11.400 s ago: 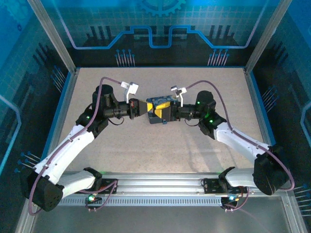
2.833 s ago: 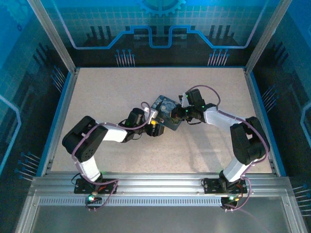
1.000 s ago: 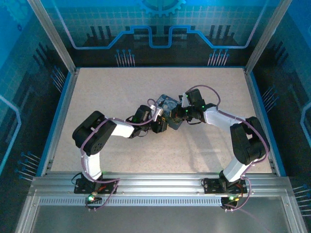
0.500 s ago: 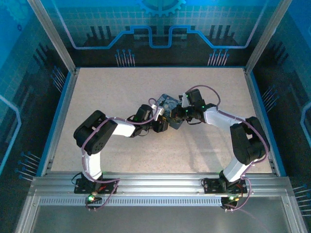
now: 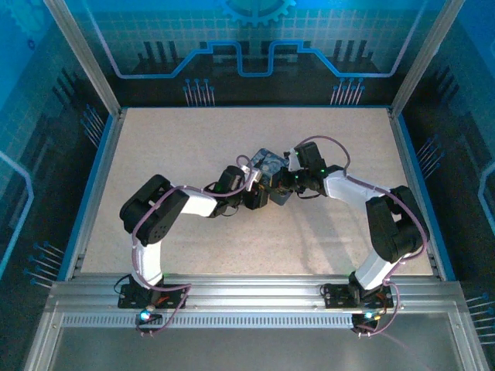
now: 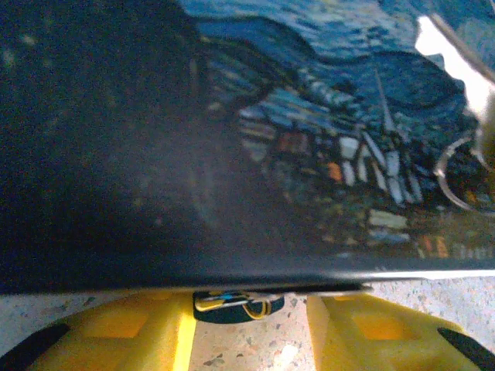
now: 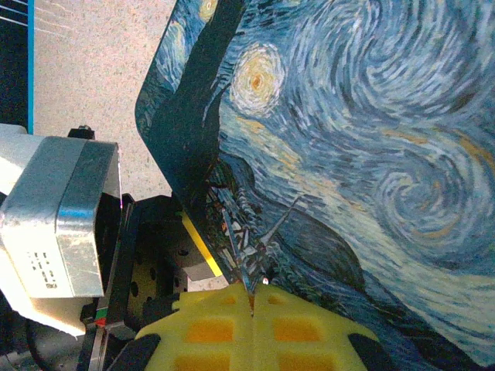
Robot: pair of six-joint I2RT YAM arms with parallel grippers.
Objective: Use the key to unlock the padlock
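Observation:
A blue painted tin [image 5: 270, 165] sits mid-table between both arms, and its starry picture shows large in the right wrist view [image 7: 371, 116]. My left gripper [image 5: 261, 195] is pressed close to the tin's lower edge [image 6: 271, 116]. Its yellow fingers [image 6: 124, 332] stand apart, so it is open [image 6: 251, 328]. Between them, half under the tin, lies a small dark body with a thin loop, apparently the padlock [image 6: 232, 304]. My right gripper [image 7: 253, 297] is shut against the tin [image 5: 285, 183]. A thin dark sliver, the key [image 7: 236, 247], sticks out from between its pads.
A thin metal ring [image 6: 438, 166] hangs against the tin's painted side at the right of the left wrist view. The left arm's wrist block [image 7: 58, 224] sits close to the tin's left edge. Blue walls [image 5: 93, 178] ring the speckled table.
Over the last second the left arm has edged a little right, toward the tin. The right arm has stayed put.

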